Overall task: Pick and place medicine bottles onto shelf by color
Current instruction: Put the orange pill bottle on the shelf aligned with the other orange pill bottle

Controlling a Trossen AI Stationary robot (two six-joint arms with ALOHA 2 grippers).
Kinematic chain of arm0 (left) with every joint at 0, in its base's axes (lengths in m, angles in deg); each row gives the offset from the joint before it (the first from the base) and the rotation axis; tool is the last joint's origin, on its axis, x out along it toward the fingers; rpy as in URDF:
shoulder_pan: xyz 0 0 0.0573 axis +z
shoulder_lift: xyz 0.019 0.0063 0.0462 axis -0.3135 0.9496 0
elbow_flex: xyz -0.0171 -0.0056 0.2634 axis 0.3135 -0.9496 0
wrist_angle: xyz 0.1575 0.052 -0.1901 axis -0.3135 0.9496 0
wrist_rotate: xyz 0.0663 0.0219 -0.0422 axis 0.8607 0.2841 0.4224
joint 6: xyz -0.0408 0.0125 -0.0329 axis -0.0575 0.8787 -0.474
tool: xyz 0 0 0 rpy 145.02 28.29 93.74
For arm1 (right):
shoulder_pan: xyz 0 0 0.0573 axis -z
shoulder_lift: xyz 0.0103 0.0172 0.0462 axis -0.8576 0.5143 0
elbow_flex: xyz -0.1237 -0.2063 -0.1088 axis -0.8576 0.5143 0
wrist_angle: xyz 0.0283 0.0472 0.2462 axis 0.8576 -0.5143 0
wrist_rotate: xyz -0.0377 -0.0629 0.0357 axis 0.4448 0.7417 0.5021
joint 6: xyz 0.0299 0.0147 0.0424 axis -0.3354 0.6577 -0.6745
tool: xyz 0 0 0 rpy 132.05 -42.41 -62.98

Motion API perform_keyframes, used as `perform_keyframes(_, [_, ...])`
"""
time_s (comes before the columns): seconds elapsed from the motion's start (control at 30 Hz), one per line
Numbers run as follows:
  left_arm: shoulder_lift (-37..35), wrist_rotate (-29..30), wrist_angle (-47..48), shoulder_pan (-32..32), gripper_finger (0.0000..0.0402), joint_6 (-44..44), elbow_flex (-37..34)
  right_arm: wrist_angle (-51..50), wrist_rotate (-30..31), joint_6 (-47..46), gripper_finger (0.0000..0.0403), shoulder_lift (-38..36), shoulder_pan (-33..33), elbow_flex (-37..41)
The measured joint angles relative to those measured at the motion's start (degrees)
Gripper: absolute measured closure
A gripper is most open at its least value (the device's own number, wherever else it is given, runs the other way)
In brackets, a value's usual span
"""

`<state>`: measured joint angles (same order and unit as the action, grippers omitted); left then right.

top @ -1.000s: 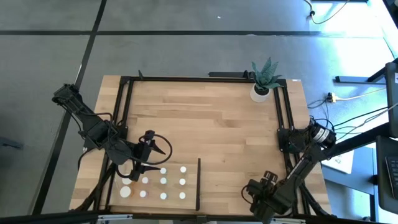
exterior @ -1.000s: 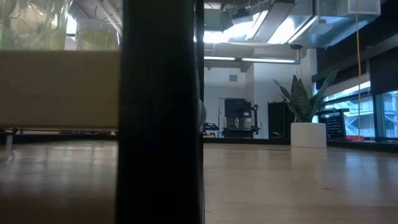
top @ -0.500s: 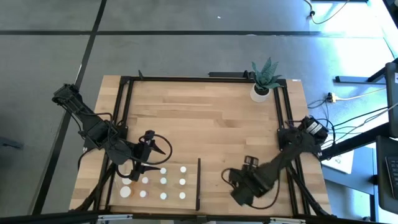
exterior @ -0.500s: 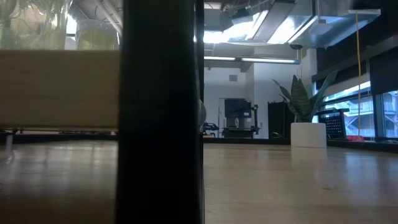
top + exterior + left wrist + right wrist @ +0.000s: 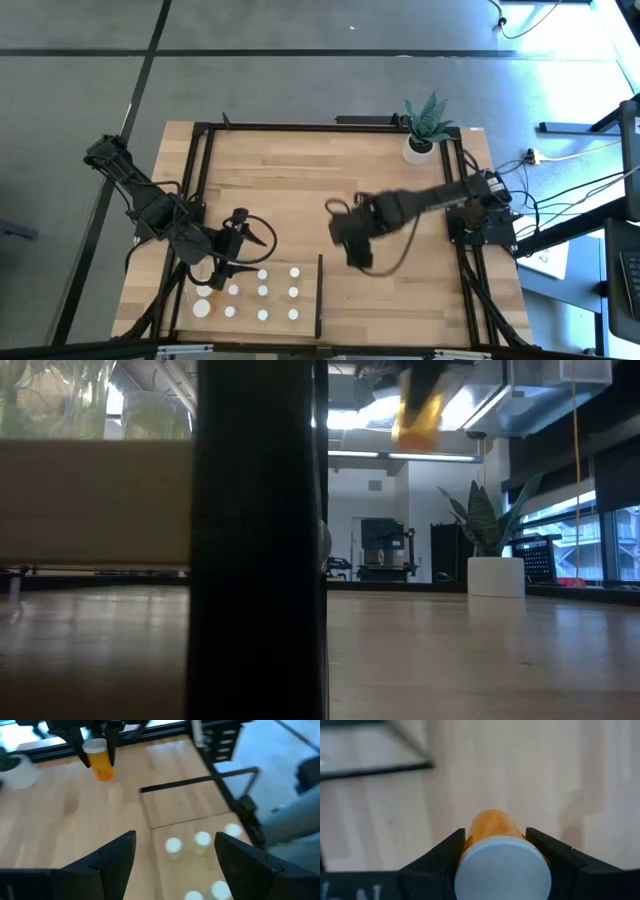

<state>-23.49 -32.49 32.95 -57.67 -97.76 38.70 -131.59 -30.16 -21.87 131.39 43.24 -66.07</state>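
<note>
Right gripper (image 5: 495,845) jaws clamped on an orange medicine bottle (image 5: 101,759), carried high over the bench middle – likely bound for the far side – left gripper waits by the shelf (image 5: 305,265) at the near edge, jaws open, holding nothing.

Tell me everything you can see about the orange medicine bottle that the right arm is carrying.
The orange medicine bottle is a small cylinder of see-through orange plastic with a round white cap. It hangs upright, cap on top, clamped between the two fingers of the right hand, which grip it just below the cap. It is lifted clear above the wooden tabletop, beyond the shelf and its black strip. Nothing else touches it.
</note>
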Motion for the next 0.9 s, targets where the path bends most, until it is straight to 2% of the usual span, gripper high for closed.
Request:
perform_keyframes(0.3, [0.0, 14.1, 9.5, 0.7, 0.0138, -9.0, 0.0, 10.8, -1.2, 7.9, 0.0200, 0.7, 12.0, -1.2])
perform_keyframes(0.47, [-0.1, 14.8, 11.2, 2.2, 0.0138, -9.8, 0.0, 15.8, -4.1, 9.9, 0.0199, 5.1, 16.4, -1.2])
perform_keyframes(0.9, [-0.1, 14.9, 13.0, 8.6, 0.0138, -9.8, 0.0, 22.8, -4.2, 16.6, 0.0199, 18.5, 21.4, -1.2])
